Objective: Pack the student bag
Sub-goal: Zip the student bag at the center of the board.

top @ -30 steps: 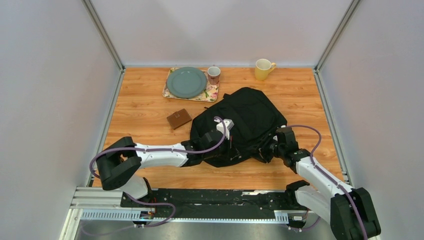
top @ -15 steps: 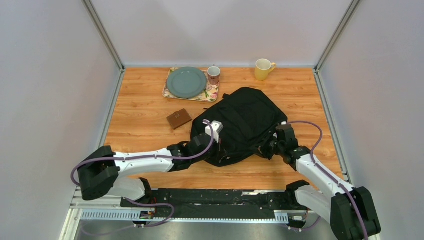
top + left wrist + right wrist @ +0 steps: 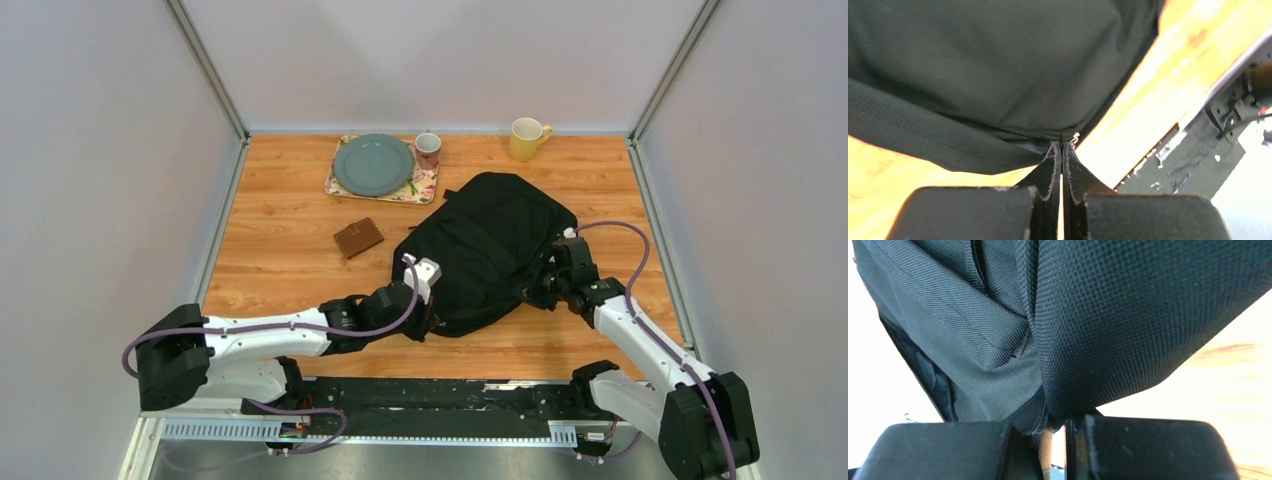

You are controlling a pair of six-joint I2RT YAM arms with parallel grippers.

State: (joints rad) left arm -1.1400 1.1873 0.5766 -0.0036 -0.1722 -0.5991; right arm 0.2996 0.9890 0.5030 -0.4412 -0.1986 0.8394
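Observation:
The student bag, black and soft, lies in the middle of the wooden table. My left gripper is at its near left edge. In the left wrist view the left gripper is shut, its tips pinched at the zipper line beside a small silver zipper pull; a pale gap shows in the zipper left of the tips. My right gripper is at the bag's right edge. In the right wrist view the right gripper is shut on a fold of the bag's woven fabric.
A floral tray with a teal plate sits at the back, a small mug beside it and a yellow mug further right. A brown wallet lies left of the bag. Grey walls close in both sides.
The right gripper has closed on the bag's edge. The left arm has drawn back toward the near left along the bag, still shut. The bag has hardly shifted.

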